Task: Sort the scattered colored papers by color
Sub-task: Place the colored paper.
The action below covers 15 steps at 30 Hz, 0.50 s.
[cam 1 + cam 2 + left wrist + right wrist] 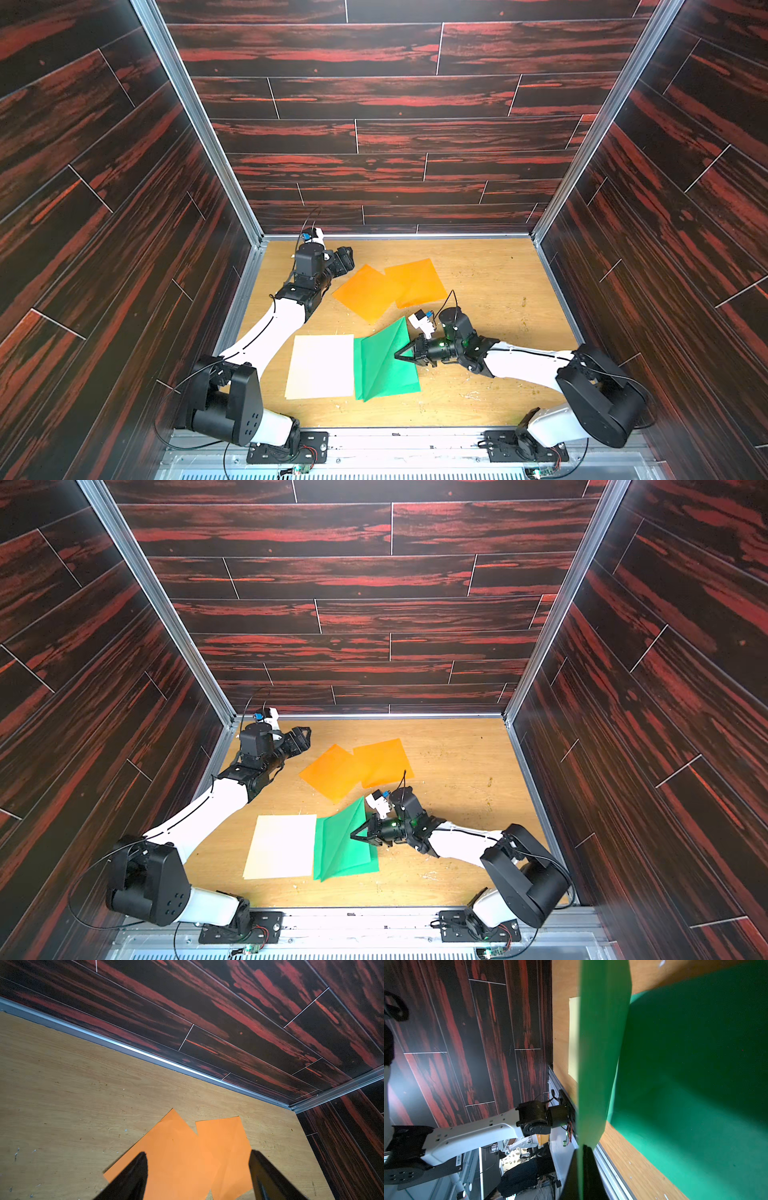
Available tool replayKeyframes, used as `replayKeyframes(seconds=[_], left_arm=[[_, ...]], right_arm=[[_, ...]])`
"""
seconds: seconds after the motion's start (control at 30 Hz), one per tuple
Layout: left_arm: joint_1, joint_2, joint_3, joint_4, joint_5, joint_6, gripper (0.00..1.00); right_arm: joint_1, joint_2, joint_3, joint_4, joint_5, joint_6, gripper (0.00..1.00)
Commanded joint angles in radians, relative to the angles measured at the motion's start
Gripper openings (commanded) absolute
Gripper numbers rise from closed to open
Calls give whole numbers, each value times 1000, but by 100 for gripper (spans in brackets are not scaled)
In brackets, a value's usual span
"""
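Pinching a lifted, creased bright green paper sheet (380, 357) in the right gripper (397, 355), with the left gripper (197, 1152) spread wide beside two overlapping orange paper squares (368, 293).

Creased bright green paper sheet (602, 1043) on edge in the clamped right gripper (582, 1150), beside a second green sheet (695, 1074) flat on the tan wooden counter (633, 1167).

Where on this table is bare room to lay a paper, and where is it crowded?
Free: the table between the orange papers and the right wall; the strip along the back wall. Crowded: the middle, with cream paper, green papers, right gripper.
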Motion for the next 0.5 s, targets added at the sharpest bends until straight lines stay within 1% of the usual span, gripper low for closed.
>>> replayKeyframes(seconds=[0.0,0.3,0.47], left_arm=[[-4,-23,-9,1,4,5,81],[-3,-10,-18,-1,8,7,81],[-3,6,-11,8,20,-1,81]], right_arm=[[11,34,3,163,5,95,0],[11,45,-28,89,46,47,0],[11,63,-59,69,45,34,0]])
